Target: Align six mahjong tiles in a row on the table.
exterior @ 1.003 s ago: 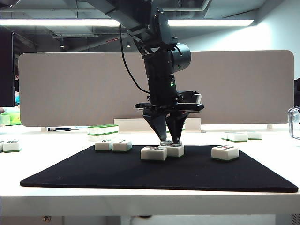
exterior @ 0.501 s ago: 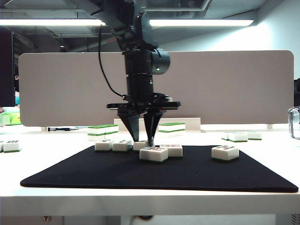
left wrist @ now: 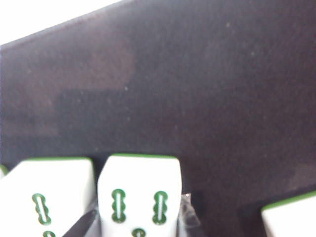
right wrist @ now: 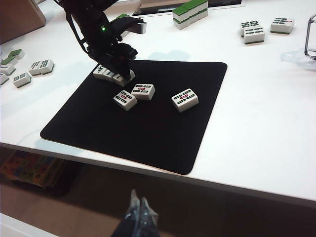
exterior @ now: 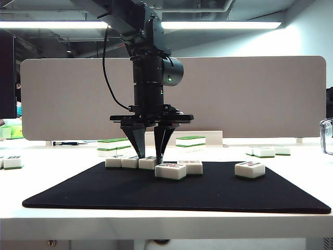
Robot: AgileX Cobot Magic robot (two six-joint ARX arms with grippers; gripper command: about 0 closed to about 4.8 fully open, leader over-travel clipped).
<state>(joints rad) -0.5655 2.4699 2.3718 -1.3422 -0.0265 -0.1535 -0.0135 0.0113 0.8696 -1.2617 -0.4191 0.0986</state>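
Bright ceiling strip lights [exterior: 67,24] glare overhead in the exterior view, and soft shadows fall on the black mat [exterior: 208,190]. The left wrist view is blurred, its tiles [left wrist: 140,195] overexposed.

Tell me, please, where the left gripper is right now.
In the exterior view the left gripper points straight down left of centre, over the far edge of the black mat, its tips straddling the third tile of the row.

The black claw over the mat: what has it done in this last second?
The left gripper slid a tile leftward across the black mat, joining it to the two tiles there, and its jaws now look slightly parted around it. The three other tiles on the mat stayed put. The right gripper hangs off the table's near edge.
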